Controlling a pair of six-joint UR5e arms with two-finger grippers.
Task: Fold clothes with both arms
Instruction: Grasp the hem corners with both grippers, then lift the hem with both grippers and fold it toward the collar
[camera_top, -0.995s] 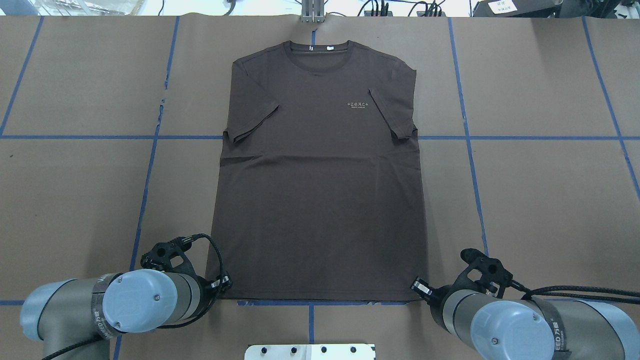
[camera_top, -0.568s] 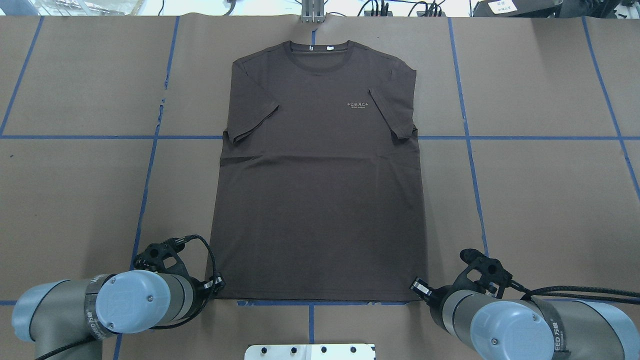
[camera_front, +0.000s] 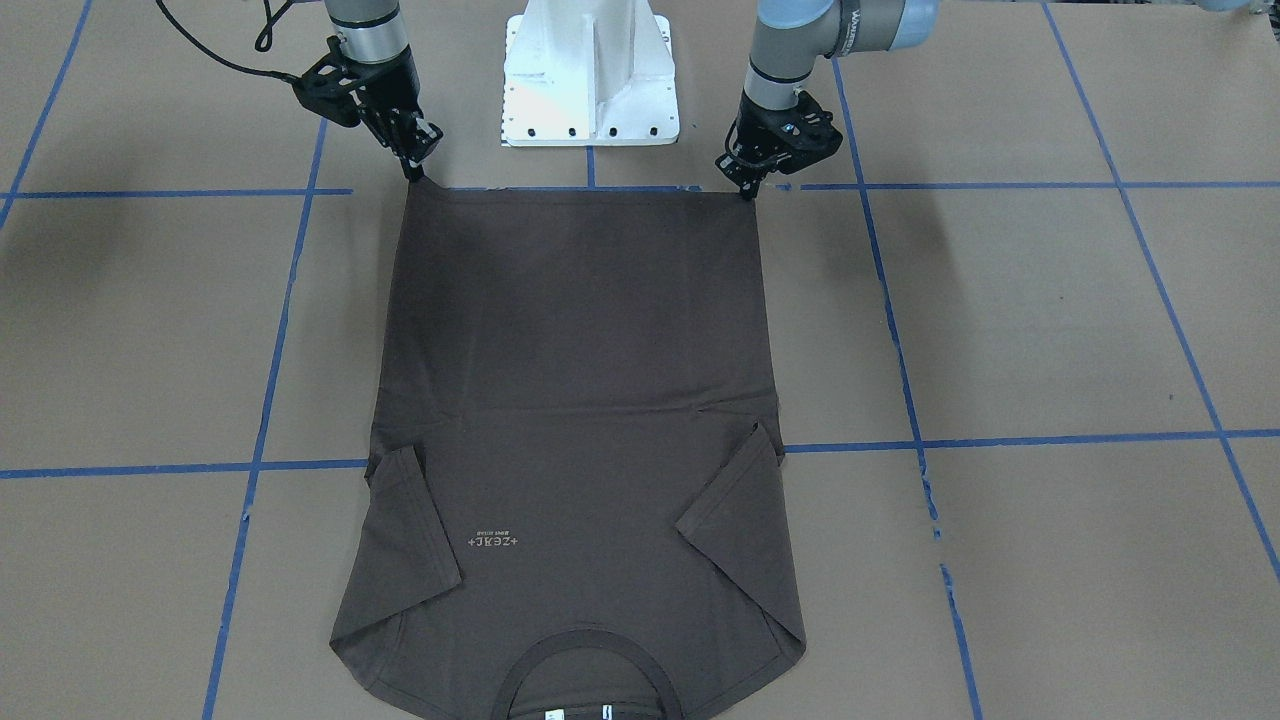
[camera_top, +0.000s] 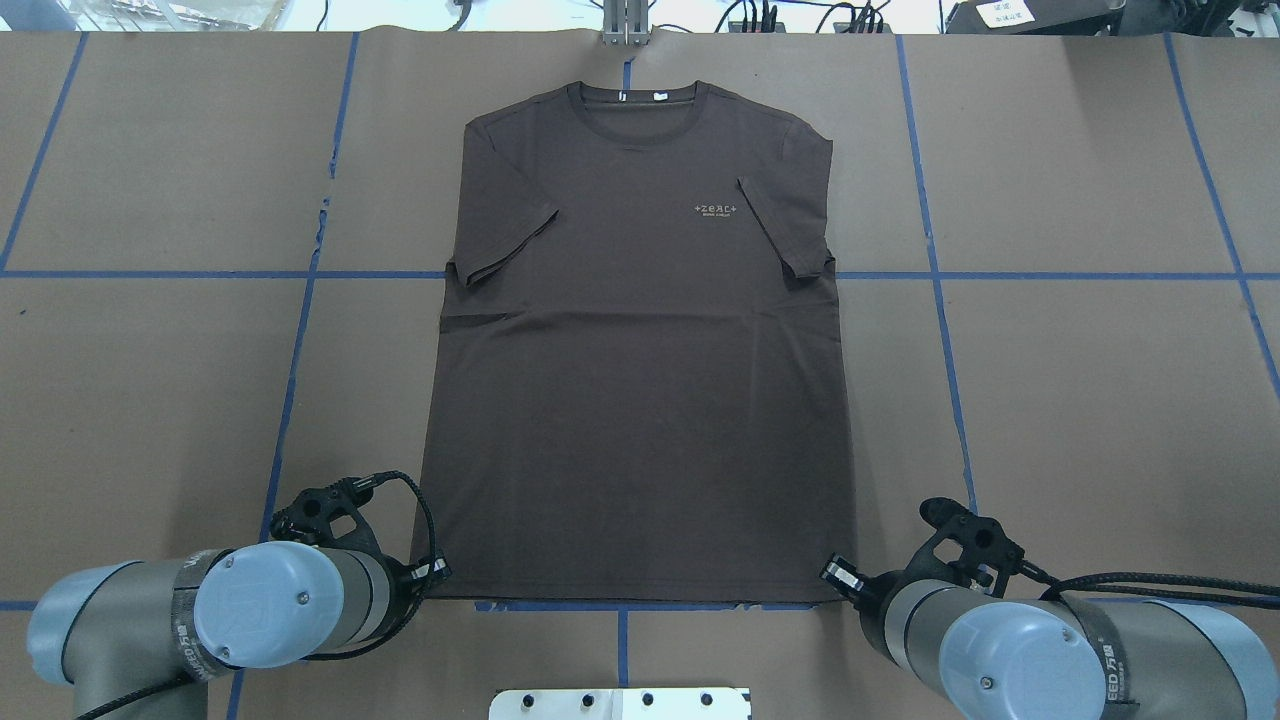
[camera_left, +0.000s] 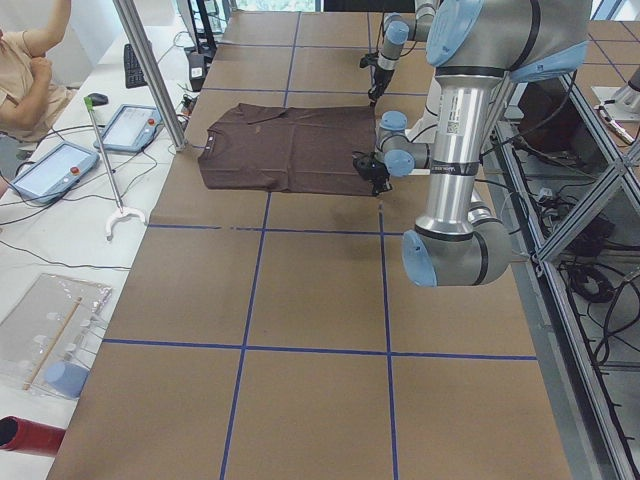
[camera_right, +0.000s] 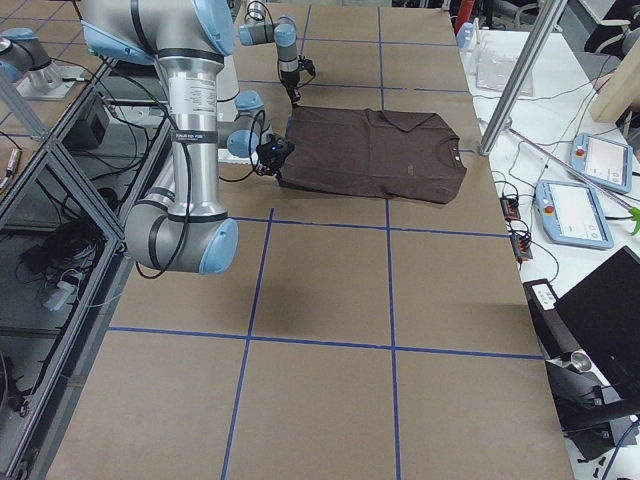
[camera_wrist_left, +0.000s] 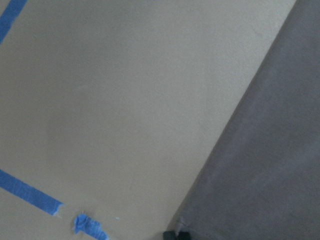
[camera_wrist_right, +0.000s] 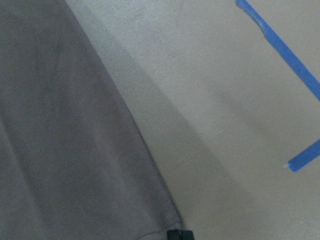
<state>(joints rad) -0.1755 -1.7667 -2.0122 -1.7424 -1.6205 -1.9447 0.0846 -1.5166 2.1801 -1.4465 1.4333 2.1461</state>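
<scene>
the left end effector (camera_front: 748, 188), in the upper right-centre of the front-facing view, stood with its tips drawn to a point on the hem corner of the t-shirt (camera_top: 640, 380). its wrist view showed only a small dark fingertip (camera_wrist_left: 176, 234) at the bottom edge, right where the corner ended, so it looked clenched on that corner. the right end effector (camera_front: 412, 170), upper left-centre of the same view, met the other hem corner the same way and also looked clenched on the cloth.

the t-shirt lay flat and face up in the middle of the bench (camera_top: 1080, 400). both sleeves were folded inward, and the collar (camera_top: 640, 95) sat at the top of the overhead view.

each grip seemed to catch only the very edge of thin fabric, so a corner could slip free on lifting. if one pinch held just the top layer, the back layer would trail and bunch. uneven travel of the two arms would skew the fold, and dragging could pull the tucked sleeves open.
</scene>
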